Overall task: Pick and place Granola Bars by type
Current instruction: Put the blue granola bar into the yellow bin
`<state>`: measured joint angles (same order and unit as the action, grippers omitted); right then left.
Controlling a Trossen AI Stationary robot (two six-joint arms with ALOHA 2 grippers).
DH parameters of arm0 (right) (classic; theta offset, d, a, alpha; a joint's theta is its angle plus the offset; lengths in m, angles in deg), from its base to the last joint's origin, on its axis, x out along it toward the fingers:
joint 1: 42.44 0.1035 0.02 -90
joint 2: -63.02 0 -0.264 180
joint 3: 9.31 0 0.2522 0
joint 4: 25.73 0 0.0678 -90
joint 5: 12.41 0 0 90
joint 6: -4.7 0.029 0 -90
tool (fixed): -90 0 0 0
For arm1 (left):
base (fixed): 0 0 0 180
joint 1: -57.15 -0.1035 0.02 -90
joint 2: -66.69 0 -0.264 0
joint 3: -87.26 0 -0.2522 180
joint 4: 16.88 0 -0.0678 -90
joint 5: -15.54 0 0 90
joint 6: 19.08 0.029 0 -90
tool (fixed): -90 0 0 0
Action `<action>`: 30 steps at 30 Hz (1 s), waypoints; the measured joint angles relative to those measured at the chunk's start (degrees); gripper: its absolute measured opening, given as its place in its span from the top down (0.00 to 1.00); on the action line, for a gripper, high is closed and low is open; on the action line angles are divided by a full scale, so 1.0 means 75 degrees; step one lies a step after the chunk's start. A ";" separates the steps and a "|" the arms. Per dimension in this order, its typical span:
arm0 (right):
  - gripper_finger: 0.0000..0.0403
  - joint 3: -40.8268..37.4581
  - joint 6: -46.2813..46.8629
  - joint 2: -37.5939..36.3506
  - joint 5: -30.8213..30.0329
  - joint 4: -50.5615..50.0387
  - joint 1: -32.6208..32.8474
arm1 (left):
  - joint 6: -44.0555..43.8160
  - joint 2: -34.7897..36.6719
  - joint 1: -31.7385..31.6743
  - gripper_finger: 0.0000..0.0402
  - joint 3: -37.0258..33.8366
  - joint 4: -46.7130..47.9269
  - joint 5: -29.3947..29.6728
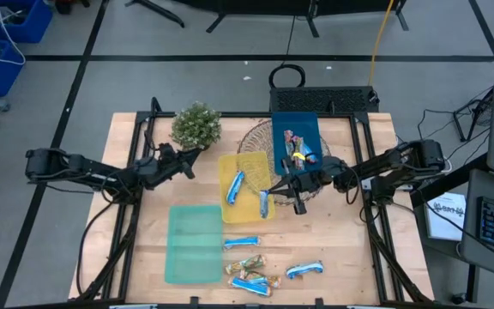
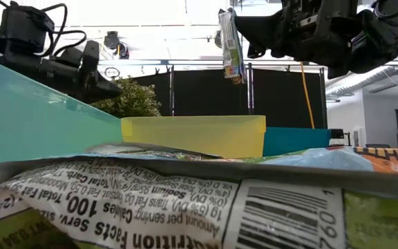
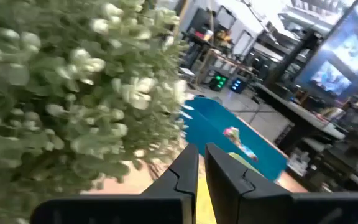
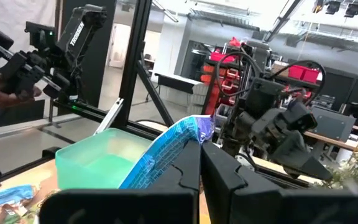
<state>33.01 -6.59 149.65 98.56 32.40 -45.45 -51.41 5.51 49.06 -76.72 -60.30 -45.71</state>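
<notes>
My right gripper [image 4: 201,152] is shut on a blue-and-white granola bar [image 4: 166,146], raised over the near right corner of the yellow tray [image 1: 249,167]. The bar hangs in the low view [image 2: 231,48]. Another blue-and-white bar [image 1: 235,186] lies in the yellow tray. Colourful bars [image 1: 297,148] lie in the blue tray [image 1: 307,124]. The green tray [image 1: 192,243] holds nothing. Several loose bars [image 1: 249,275] lie on the table near its front edge. My left gripper [image 1: 187,159] is shut and empty beside the plant [image 1: 196,125]. My right gripper pinches the blue-and-white bar by one end of its wrapper [image 4: 194,127] between its two fingers. The fingers come level from the table's right. The bar hangs nearly upright below the fingers [image 2: 246,29], lifted clear above the yellow tray.
A wire basket [image 1: 256,142] sits behind the yellow tray, partly under the blue tray. The potted plant stands at the far left, close to my left gripper [image 3: 201,158]. A bar wrapper [image 2: 185,200] fills the foreground of the low view. A blue-and-white bar [image 1: 304,270] lies at the near right.
</notes>
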 joint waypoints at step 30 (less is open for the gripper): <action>1.00 0.0026 -0.0338 0.0035 -0.0638 -0.0372 -0.0429 | 0.3858 -0.3195 0.1365 0.98 0.4891 0.2188 -0.3779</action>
<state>33.20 -9.13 149.92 93.78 29.61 -48.67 -22.48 -18.45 59.30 -40.03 -43.89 -74.05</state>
